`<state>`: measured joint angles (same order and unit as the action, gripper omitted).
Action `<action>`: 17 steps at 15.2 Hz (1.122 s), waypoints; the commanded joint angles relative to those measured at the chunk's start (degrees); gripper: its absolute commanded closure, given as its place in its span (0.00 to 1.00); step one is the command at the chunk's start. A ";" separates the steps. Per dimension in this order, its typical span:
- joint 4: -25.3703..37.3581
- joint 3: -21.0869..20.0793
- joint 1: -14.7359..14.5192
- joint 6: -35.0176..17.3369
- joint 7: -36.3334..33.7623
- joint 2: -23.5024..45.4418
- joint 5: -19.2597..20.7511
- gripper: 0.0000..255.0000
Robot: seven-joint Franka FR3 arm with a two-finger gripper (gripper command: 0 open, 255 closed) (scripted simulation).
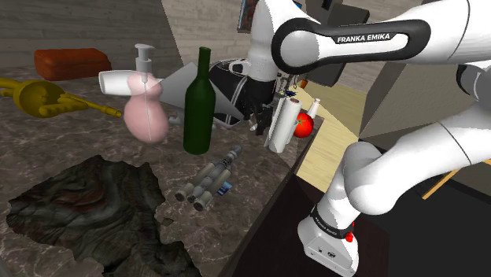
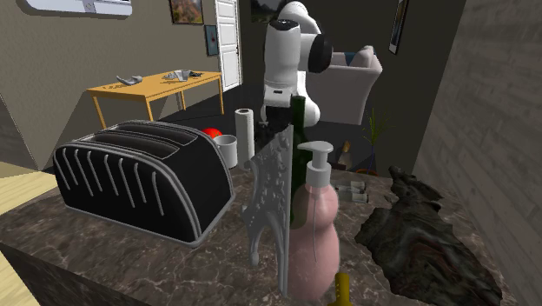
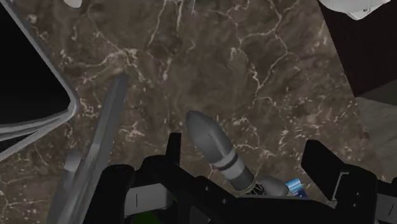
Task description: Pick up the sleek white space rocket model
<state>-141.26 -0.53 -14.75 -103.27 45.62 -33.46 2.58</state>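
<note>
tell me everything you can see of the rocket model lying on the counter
The rocket model is drawn plain grey, with a rounded nose, a dark band round its body, slimmer boosters bundled at the tail and a small blue part beside them. It lies flat on the dark marbled counter, nose pointing past the green bottle but apart from it. The gripper is open, its fingers either side of the rocket, not touching it.

Below the black gripper point(image 3: 245, 150): grey rocket point(image 3: 215, 147), dark band, blue tail patch; beneath it, brown white-veined marble counter point(image 3: 254, 63).
</note>
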 commanded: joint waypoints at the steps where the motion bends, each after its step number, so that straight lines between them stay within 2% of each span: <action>1: -1.66 0.29 -3.10 -5.27 7.31 2.25 -0.03 0.00; 7: -6.49 1.42 -12.03 -17.58 28.49 6.27 -0.77 0.00; 15: -10.24 1.48 -12.07 -24.50 28.52 9.42 -0.66 0.00; 17: -10.24 1.48 -12.07 -24.50 28.52 9.41 -0.66 0.00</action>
<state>-151.36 0.96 -26.81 -127.46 74.16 -24.19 1.93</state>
